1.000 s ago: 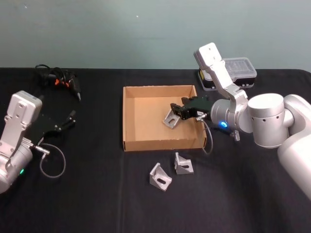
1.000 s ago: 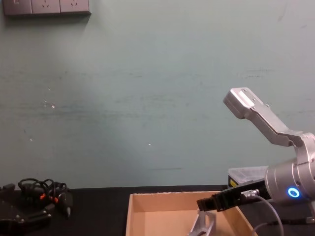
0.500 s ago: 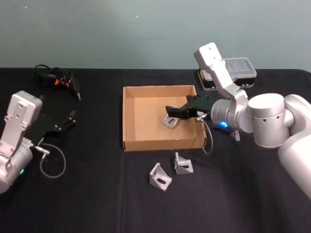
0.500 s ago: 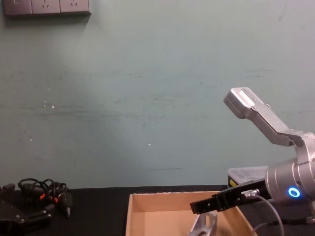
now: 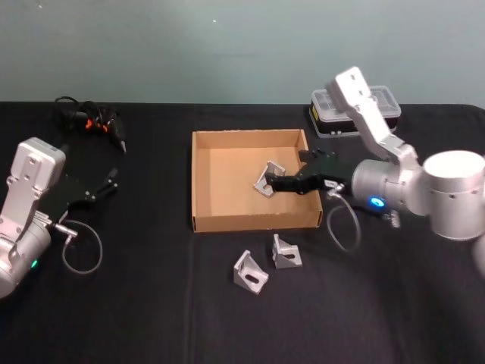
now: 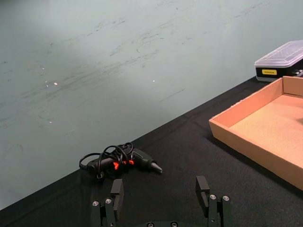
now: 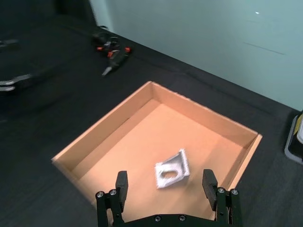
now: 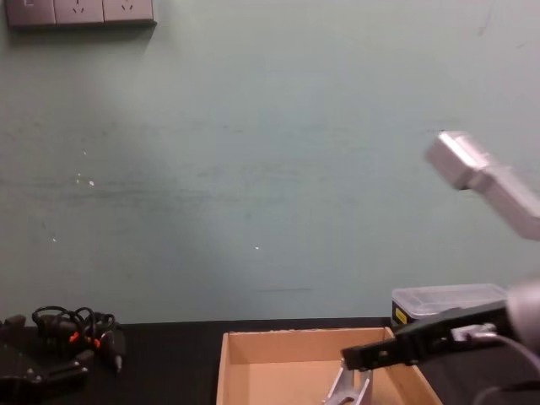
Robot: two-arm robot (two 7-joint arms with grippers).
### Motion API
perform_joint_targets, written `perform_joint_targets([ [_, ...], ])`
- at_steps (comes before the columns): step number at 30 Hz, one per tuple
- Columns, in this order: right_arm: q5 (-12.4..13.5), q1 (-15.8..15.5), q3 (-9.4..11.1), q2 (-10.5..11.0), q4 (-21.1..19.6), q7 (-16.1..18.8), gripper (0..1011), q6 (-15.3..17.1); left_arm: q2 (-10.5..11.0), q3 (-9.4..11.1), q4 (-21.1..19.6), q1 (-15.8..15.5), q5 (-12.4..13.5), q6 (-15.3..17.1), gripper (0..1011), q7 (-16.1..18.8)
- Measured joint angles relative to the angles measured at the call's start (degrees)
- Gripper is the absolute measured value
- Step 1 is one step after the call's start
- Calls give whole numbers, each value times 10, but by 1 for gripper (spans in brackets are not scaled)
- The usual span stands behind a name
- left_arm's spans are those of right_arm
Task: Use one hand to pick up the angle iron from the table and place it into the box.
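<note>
A: Where do we find the angle iron [image 5: 267,178]?

B: We see it lying on the floor of the box [image 5: 250,224], in the right half, about midway between the near and far walls. One pierced face tilts upward.

A: And the right gripper [image 5: 273,183]?

B: It reaches in over the box's right wall, close above the angle iron. Its fingers are spread wide and grip nothing. We cannot tell whether a fingertip touches the metal.

A: What lies around the box?

B: On the table [image 5: 151,303], just near of the box's near wall, we see a second angle iron [image 5: 286,254] and a third angle iron [image 5: 250,274] close together. A black case with a clear lid [image 5: 356,114] sits far right, and a corded hand tool [image 5: 95,125] far left.

A: The left gripper [image 5: 112,184]?

B: We find it parked at the left over the table, well apart from the box, with its fingers apart and empty.
</note>
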Motion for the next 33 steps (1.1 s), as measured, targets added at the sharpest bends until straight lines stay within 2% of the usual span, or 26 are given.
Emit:
perform_joint_targets([
  [3,18,-27,14,31,-44,22,1003,3,0,0,0,0,0,0,1000,0],
  [4,28,-40,19,50,-64,35,1003,3,0,0,0,0,0,0,1000,0],
  [5,28,-40,19,50,-64,35,1003,3,0,0,0,0,0,0,1000,0],
  [6,37,-51,21,70,-81,54,1003,4,0,0,0,0,0,0,1000,0],
  [8,45,-57,19,90,-92,79,1003,4,0,0,0,0,0,0,1000,0],
  [10,51,-62,9,121,-105,123,1003,-8,0,0,0,0,0,0,1000,0],
  [11,52,-63,0,140,-110,156,1003,-24,0,0,0,0,0,0,1000,0],
  [14,51,-62,-13,166,-114,201,1003,-52,0,0,0,0,0,0,1000,0],
  [17,48,-55,-33,190,-109,257,1003,-94,0,0,0,0,0,0,1000,0],
  [20,42,-49,-47,200,-102,285,1003,-122,0,0,0,0,0,0,1000,0],
  [25,31,-42,-67,203,-92,304,1003,-154,0,0,0,0,0,0,1000,0],
  [33,12,-19,-96,184,-70,310,1003,-180,0,0,0,0,0,0,1000,0],
])
